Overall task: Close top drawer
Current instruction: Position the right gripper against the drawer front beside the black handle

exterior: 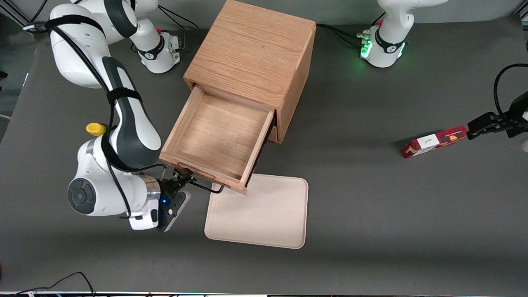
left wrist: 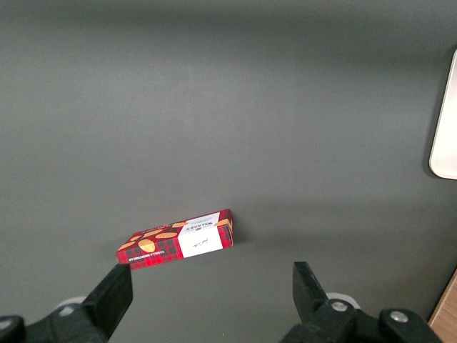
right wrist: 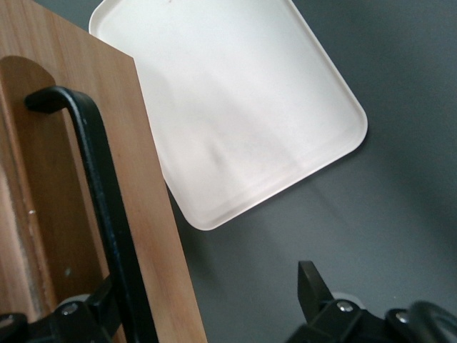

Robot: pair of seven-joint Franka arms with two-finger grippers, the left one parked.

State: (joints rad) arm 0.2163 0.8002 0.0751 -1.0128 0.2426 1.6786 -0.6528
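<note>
- At the drawer's front, the gripper [exterior: 184, 178] sits close to the handle [exterior: 206, 187], nearer the front camera than the cabinet [exterior: 251, 62].
- Jaws: wide apart in the right wrist view. One finger [right wrist: 96, 311] lies against the drawer front beside the handle bar; the other [right wrist: 314, 286] hangs over bare table. Nothing is clamped between them.
- Top drawer [exterior: 214, 138]: pulled well out of the cabinet, interior fully exposed and holding nothing (no load to shift on closing).
- Its front corner overhangs the edge of the tray [exterior: 260, 212], a cream piece lying flat on the table [exterior: 371, 185]; whether the two touch cannot be told.
- Bottom drawer: hidden under the open one in the front view.
- Box [exterior: 433, 142]: a red packet lying toward the parked arm's end of the table, well apart from the work.
- Progress, as judged: the closing itself is not yet done; the drawer stands at or near full extension.
- Remaining: press the drawer front squarely toward the cabinet until it sits flush.
- Risk, as judged: an off-centre push near one end of the front could skew the drawer in its runners.
</note>
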